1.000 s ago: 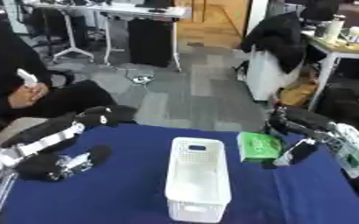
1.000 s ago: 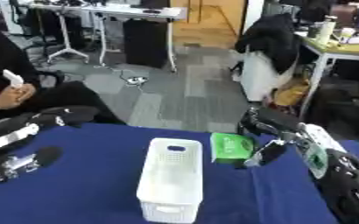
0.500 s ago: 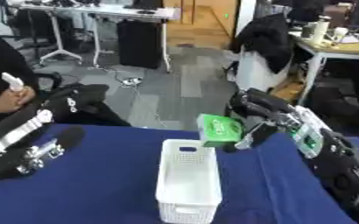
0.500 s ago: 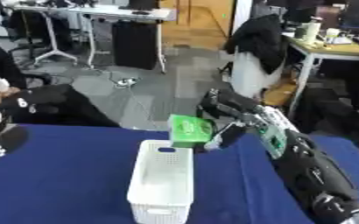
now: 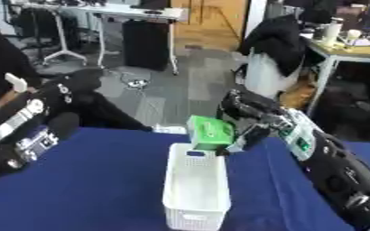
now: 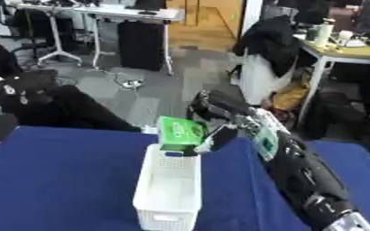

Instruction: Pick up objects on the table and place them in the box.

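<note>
- I had my right hand curled round the green box, fingers over its right side and the thumb apparently below, so that it hung from my grip rather than resting on anything.
- The green box sat tilted over the far end of the white basket, at about twelve o'clock from the basket's middle, just above its rim; I could not tell whether its lower corner touched the rim.
- I held it there because the basket is narrow and long: coming in over the far end kept my forearm off to three o'clock, clear of the walls.
- The basket stood lengthwise on the blue table and, as far as I could see, held nothing, so I judged the drop could go anywhere along it.
- My left arm lay out at nine o'clock, idle and well apart from the basket; of my left hand I could not tell how the fingers were set.
</note>
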You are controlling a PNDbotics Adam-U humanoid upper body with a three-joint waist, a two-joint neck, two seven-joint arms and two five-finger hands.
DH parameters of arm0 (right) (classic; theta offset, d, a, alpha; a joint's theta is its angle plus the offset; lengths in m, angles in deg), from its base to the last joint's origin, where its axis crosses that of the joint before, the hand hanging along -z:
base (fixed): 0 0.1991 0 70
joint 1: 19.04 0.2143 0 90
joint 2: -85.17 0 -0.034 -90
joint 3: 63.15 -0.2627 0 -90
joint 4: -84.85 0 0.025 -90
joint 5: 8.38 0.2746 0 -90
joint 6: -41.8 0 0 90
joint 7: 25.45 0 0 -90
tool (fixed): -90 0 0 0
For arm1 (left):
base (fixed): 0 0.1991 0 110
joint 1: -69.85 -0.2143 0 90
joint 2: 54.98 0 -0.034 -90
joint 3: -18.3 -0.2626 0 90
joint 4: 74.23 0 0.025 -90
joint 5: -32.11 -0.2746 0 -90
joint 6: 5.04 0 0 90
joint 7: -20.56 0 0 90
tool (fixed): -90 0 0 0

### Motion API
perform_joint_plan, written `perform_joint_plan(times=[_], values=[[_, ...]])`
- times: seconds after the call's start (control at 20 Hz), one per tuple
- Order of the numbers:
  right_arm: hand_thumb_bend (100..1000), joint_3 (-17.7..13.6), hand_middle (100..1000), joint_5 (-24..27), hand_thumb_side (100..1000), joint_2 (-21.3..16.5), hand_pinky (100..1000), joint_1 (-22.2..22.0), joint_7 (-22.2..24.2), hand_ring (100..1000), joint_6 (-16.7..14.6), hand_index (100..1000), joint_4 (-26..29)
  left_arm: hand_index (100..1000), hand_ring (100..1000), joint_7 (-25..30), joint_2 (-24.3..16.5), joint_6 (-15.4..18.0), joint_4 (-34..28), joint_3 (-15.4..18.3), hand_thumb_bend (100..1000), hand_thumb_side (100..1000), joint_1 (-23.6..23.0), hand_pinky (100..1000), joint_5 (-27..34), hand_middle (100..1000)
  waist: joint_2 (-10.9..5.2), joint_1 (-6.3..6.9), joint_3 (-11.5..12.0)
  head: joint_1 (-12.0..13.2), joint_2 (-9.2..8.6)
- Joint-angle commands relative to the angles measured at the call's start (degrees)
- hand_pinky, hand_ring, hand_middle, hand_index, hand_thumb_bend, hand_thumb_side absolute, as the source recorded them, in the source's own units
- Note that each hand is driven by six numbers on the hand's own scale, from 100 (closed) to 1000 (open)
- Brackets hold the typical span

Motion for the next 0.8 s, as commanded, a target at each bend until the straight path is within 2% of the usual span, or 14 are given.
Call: perform_joint_plan(times=[0.05,0.25,0.5,0.8], values=[[613,-0.4,191,1.0,516,-0.1,100,1.5,0.1,100,-0.5,391,0.6,980,963,-0.2,0.1,-0.6,-1.4,0.5,136,992,1.3,853,0.0,1000,-0.68,0.15,0.2,-0.9,-0.62],[612,-0.2,191,1.3,515,0.3,100,1.4,0.3,100,-0.7,391,0.6,980,963,0.1,0.3,-0.8,-1.6,0.4,136,993,1.4,854,0.1,1000,-0.65,0.12,0.3,-0.9,-1.02],[610,-0.1,191,1.2,515,0.7,100,1.1,0.5,100,-0.8,393,0.6,979,962,0.7,0.3,-0.6,-1.6,0.2,134,994,1.5,854,0.2,1000,-0.58,0.13,0.4,-2.8,-2.65],[609,-0.1,191,1.2,517,1.0,100,1.0,0.7,100,-1.1,396,0.5,979,962,1.2,0.3,-0.4,-1.5,0.2,134,994,1.5,854,0.2,1000,-0.57,0.08,0.4,-2.6,-2.97]])
